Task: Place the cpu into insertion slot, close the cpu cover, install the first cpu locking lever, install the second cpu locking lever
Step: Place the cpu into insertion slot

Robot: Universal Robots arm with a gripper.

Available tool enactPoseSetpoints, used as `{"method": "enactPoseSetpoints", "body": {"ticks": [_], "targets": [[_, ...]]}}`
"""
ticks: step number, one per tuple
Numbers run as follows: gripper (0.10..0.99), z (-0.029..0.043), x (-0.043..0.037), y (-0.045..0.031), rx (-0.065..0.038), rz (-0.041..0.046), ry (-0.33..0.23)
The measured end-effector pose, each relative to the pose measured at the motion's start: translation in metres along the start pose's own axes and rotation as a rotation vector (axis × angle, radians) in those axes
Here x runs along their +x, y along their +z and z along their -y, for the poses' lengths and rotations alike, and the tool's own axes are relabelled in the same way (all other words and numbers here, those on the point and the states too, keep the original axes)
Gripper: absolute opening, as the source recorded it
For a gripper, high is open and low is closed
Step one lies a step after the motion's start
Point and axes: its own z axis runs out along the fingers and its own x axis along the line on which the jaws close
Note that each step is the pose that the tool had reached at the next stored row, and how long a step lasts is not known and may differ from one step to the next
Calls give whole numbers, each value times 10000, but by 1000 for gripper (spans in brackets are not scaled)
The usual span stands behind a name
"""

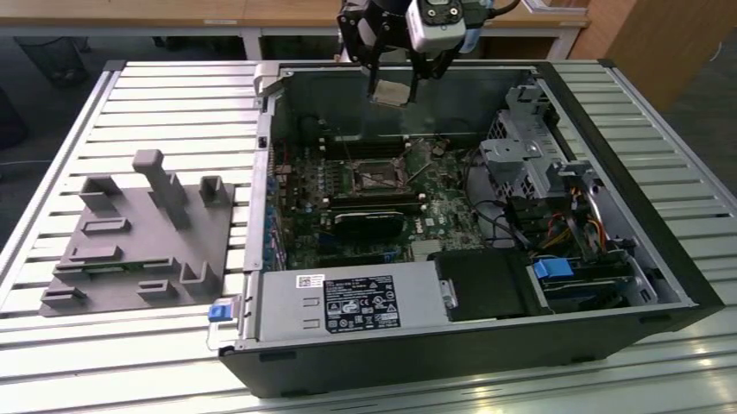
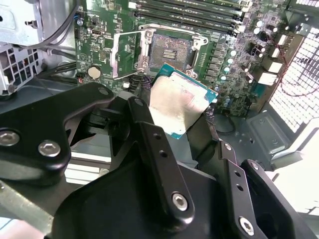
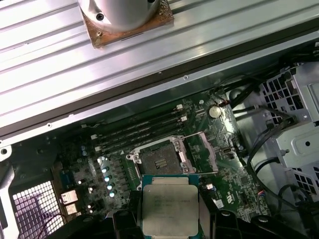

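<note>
Gripper clamps cpu, hovering over open computer case; insertion slot well below, slightly offset, cpu cover swung open beside it.

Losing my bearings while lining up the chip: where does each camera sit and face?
Exterior view: off the arm, high, looking down into the computer case; the gripper holds the cpu above it.
Second wrist view: on the arm, looking past black fingers and cpu toward the insertion slot.
First wrist view: on the arm, facing down on cpu and insertion slot.
All share the cpu.
</note>
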Motion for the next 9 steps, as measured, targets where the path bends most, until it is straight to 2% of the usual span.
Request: {"method": "enactPoseSetpoints", "body": {"ticks": [9], "targets": [[541,0,0,0,-6,27,301]]}}
